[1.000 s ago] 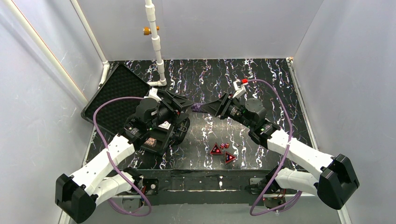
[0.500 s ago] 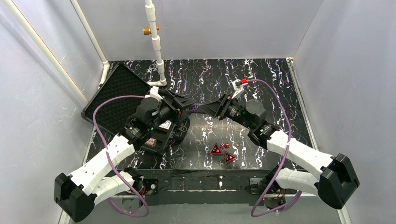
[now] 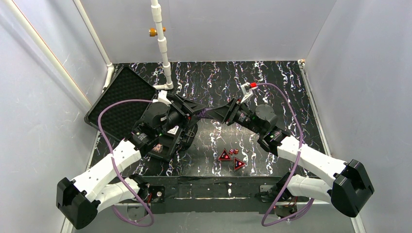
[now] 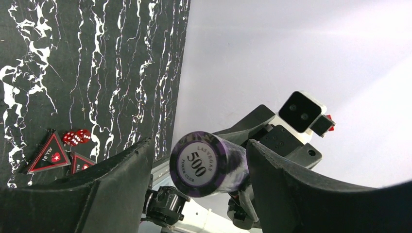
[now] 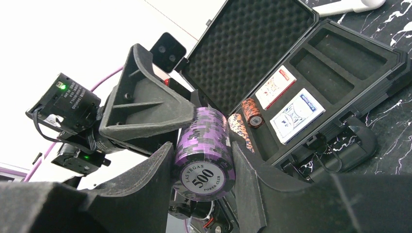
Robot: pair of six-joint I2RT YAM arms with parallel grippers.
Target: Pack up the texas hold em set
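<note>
Lab test cell, white walls (image 3: 218, 29), black marbled table (image 3: 272, 77) (arms (image 3: 311, 162) bolted on)

The top camera looks steeply down from high above the near edge, taking in the whole marbled table (image 3: 272, 82). The left wrist camera faces the right-hand wall (image 4: 291, 48), tight on a purple chip stack (image 4: 209, 164). The right wrist camera faces left toward the open case (image 5: 340, 53), tight on the stack's opposite end. All three views share that stack.

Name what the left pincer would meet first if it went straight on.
The left pincer would most likely meet the purple chip stack between its open fingers, gripped by the right pincer close behind.
</note>
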